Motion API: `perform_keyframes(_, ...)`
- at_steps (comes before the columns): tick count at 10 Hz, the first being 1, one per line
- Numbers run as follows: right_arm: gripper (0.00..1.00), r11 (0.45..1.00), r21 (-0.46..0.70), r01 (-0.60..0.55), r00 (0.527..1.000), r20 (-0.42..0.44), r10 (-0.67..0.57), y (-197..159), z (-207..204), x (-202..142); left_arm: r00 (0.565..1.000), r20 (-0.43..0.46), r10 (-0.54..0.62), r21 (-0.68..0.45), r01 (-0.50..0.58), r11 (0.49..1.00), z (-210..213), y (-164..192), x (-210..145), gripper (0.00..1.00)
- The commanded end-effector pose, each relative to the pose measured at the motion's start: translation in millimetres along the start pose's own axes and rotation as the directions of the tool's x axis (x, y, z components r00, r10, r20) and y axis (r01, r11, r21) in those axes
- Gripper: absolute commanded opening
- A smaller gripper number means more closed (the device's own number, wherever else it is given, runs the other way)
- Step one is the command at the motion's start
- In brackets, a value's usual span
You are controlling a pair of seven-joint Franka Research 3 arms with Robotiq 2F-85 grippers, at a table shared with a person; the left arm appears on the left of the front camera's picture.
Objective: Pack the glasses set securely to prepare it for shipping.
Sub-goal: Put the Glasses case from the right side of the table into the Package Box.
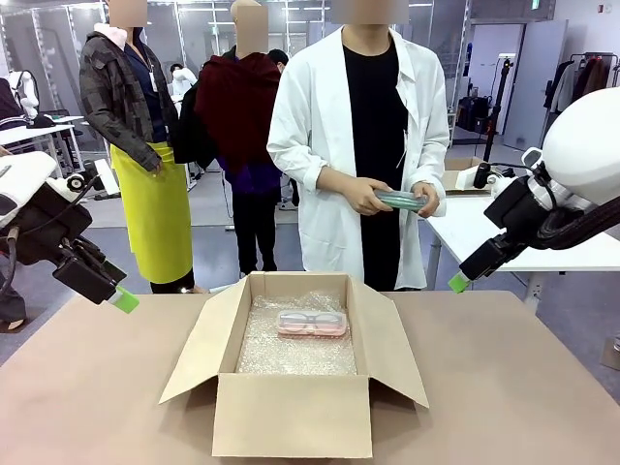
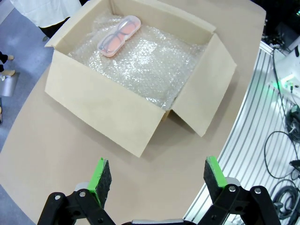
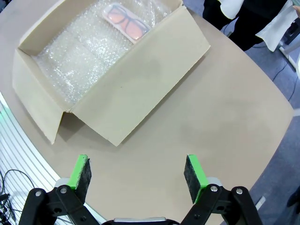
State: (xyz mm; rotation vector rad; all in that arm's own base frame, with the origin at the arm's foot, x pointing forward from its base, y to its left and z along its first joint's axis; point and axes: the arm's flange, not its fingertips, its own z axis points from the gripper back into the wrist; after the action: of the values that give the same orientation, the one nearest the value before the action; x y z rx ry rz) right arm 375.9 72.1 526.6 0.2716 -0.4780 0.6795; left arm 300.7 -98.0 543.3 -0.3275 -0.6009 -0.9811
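The box stood open in the middle of the counter, its flaps spread outward. Bubble wrap lined its floor. The pink case lay flat on that wrap, toward the far wall of the box, its long side running along the wall. Spectacles with a dark frame showed through its lid.

The mint case was not in the box. A person in a white coat stood at the far side of the counter and held it level in both hands, at about waist height, well above and behind the box.

The left end effector hung over the counter's left part, well apart from the box, pads angled down. Its two green pads stood wide apart with nothing between them, so it was open and held nothing. The near corner of the box lay beyond its fingers.

The right end effector hovered over the counter's right part, also clear of the box. Its pads were spread just as wide, empty, with bare counter under the gap and a box flap farther on.
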Motion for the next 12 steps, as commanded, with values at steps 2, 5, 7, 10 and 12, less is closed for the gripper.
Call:
perform_keyframes(2, 1.0, 1.0, -0.008, 0.001, 1.0, 0.006, -0.001, 1.3, 1.0, -0.1, 1.0, 0.014, -0.003, -0.019, 0.003, 1.0, 1.0, 0.2, -0.6, 1.0)
perform_keyframes(5, 1.0, 1.0, -0.008, 0.001, 1.0, 0.006, -0.001, 1.3, 1.0, -0.1, 1.0, 0.014, -0.003, -0.019, 0.003, 1.0, 1.0, 0.2, -0.6, 1.0)
perform_keyframes(7, 1.0, 1.0, -0.008, 0.001, 1.0, 0.006, -0.001, 1.3, 1.0, -0.1, 1.0, 0.014, -0.003, -0.019, 0.003, 1.0, 1.0, 0.2, -0.6, 1.0)
perform_keyframes(10, 1.0, 1.0, -0.008, 0.001, 1.0, 0.006, -0.001, 1.3, 1.0, -0.1, 1.0, 0.014, -0.003, -0.019, 0.003, 1.0, 1.0, 0.2, -0.6, 1.0)
perform_keyframes(12, 1.0, 1.0, -0.008, 0.001, 1.0, 0.006, -0.001, 1.3, 1.0, -0.1, 1.0, 0.014, -0.003, -0.019, 0.003, 1.0, 1.0, 0.2, -0.6, 1.0)
